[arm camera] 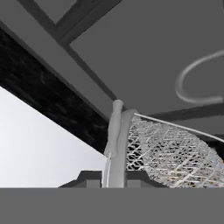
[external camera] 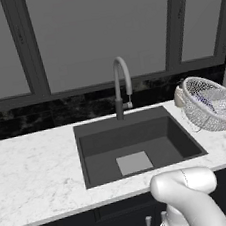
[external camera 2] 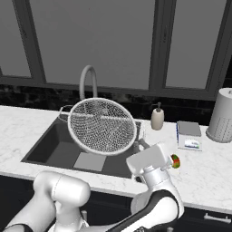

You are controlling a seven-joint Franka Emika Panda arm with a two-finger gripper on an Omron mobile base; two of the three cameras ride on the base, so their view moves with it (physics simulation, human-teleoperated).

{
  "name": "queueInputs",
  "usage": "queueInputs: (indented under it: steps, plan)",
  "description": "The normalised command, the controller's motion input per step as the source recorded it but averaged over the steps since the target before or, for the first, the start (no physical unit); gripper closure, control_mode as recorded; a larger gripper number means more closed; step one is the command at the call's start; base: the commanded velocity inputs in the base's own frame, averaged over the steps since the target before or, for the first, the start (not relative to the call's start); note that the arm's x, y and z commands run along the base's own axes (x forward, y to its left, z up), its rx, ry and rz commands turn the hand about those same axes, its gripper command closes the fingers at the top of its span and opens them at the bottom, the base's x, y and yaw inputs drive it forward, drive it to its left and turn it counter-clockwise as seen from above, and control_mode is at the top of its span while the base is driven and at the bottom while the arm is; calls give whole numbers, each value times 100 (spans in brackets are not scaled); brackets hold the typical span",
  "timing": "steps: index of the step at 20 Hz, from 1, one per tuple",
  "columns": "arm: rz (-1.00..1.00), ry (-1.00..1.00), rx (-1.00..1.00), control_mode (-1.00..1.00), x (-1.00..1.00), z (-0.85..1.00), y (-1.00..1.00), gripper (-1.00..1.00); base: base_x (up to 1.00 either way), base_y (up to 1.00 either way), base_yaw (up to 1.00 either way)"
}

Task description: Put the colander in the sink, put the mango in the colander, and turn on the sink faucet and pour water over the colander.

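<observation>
Left base view: the colander (external camera: 210, 103) hangs tilted at 3 o'clock of the sink (external camera: 134, 142). Right base view: it hovers over the sink's right rim; mango (external camera 2: 175, 161) at 4 o'clock. Hand view: gripper (arm camera: 114, 177) clamped on its rim.

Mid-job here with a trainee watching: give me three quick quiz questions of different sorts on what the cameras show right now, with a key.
1. True or false: the colander rests flat on the bottom of the sink.
2. Multiple choice: the mango lies A) in the colander, B) in the sink, C) on the counter right of the sink.
3. Fill in: the end effector is shut on the colander's ____.

Key
1. False: it is held tilted on edge in the air, above the sink's right side.
2. C.
3. Rim; the hand view shows it clamped between the fingertips. No water runs from the sink faucet.
</observation>
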Motion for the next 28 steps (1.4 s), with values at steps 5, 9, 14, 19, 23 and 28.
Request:
queueInputs:
  steps: [5, 9, 14, 19, 23, 28]
  plan:
    - [-11, -12, -20, -100, 29, -34, -8, 100, 0, 0, 0]
    - [-12, -10, -4, -100, 43, -4, -4, 100, 0, 0, 0]
    - [-13, -3, -5, -100, 48, -6, 0, 100, 0, 0, 0]
    - [-8, 4, -12, -100, 30, -22, 1, 100, 0, 0, 0]
    - [-2, 17, -8, -100, 29, -21, 0, 100, 0, 0, 0]
    - [0, 21, 0, -100, 33, -17, 0, 100, 0, 0, 0]
